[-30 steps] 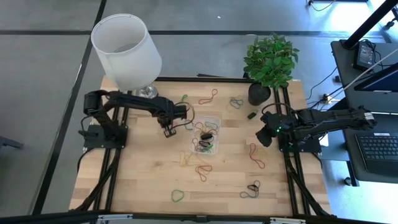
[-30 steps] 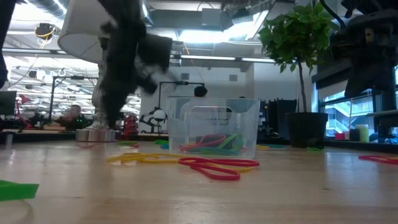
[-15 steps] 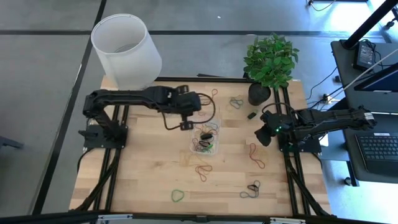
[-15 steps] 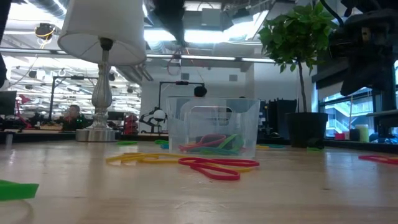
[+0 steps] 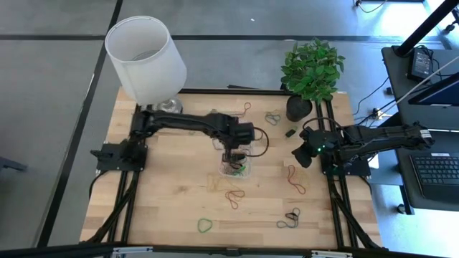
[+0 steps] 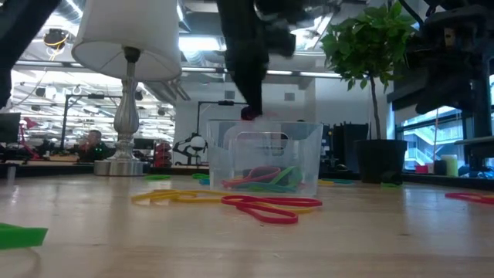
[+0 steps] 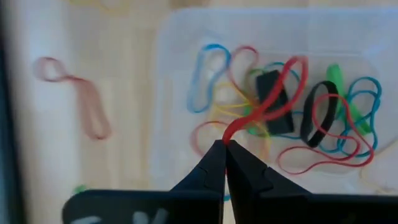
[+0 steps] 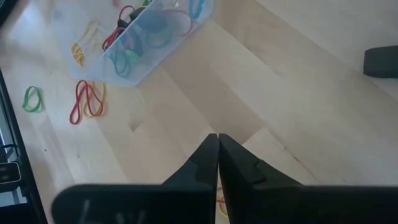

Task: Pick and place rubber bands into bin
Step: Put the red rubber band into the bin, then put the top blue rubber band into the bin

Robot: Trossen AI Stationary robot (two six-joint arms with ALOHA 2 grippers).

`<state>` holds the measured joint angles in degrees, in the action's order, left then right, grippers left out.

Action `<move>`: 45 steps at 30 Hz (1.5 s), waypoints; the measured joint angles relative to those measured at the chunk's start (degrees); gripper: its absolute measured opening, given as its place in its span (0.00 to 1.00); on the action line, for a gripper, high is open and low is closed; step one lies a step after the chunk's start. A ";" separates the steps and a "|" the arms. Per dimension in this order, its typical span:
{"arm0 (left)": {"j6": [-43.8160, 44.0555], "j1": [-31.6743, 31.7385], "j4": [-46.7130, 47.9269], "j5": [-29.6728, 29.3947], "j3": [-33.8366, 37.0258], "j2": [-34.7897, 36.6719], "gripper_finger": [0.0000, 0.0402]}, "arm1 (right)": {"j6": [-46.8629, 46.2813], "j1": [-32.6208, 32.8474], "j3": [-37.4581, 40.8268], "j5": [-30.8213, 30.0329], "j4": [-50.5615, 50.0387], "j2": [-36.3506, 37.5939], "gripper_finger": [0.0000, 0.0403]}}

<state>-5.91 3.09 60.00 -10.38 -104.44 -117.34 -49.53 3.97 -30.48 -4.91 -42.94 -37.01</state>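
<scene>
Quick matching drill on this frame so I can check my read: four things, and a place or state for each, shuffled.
Things:
1. left gripper
2. right gripper
3. bin
4. plant

States:
A. shut, empty, over bare wood
B. at the table's far right corner
C. shut on a red band, above the bin
D. mid-table, bands inside

Pairs: 1-C, 2-A, 3-D, 4-B

table (image 5: 165,201): wood | on it: bin (image 5: 247,137), rubber bands (image 5: 233,196), lamp (image 5: 145,61), plant pot (image 5: 298,108)
</scene>
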 joint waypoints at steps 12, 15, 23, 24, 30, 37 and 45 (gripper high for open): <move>0.69 0.00 -1.84 6.01 0.00 -7.96 0.04 | -1.06 0.00 0.00 0.00 0.09 0.00 0.04; 0.68 0.07 -2.08 6.33 0.00 -7.86 0.11 | -1.05 0.00 0.00 0.00 0.09 0.00 0.04; 0.51 0.42 -0.87 6.45 -2.07 -7.82 0.30 | -1.04 0.00 0.00 -0.01 0.09 0.00 0.04; 0.10 0.45 -0.24 6.44 -2.67 -7.56 0.32 | -1.10 0.00 0.00 -0.01 0.09 0.00 0.04; -0.87 1.16 2.65 4.34 -6.74 -6.33 0.39 | -1.19 0.00 0.00 -0.02 0.16 0.04 0.04; -0.32 2.69 5.21 3.98 -7.90 -1.77 0.41 | -1.19 -0.02 0.00 -0.04 0.51 0.00 0.04; 0.68 3.87 6.08 4.02 -5.73 8.75 0.33 | -1.00 -0.02 0.00 -0.04 0.55 0.00 0.04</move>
<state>-5.23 6.96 66.08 -6.36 -110.17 -108.59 -50.54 3.95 -30.48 -4.95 -42.39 -37.01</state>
